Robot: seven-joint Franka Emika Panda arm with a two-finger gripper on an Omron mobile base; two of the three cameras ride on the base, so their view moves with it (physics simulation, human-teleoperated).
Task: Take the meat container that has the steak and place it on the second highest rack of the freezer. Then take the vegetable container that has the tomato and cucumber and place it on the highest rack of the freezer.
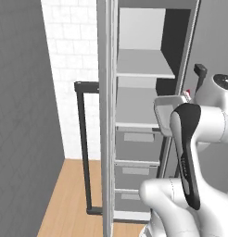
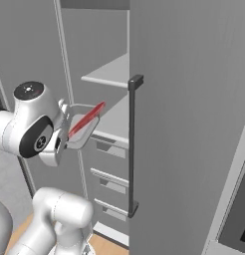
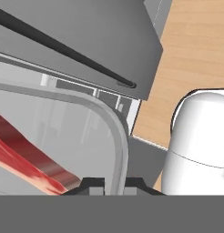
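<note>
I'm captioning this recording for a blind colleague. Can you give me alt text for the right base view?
The white arm holds a clear meat container with the flat red steak in it, tilted, just in front of the open freezer. Two white shelves sit above grey drawers, and the door's dark bar handle is in the foreground.

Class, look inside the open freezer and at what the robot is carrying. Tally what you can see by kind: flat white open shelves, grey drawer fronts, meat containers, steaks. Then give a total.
Flat white open shelves: 2 (upper, lower)
Grey drawer fronts: 3 (top, middle, bottom)
Clear grey-rimmed meat containers: 1, held by the gripper
Flat bright red steaks: 1
Total: 7
</note>
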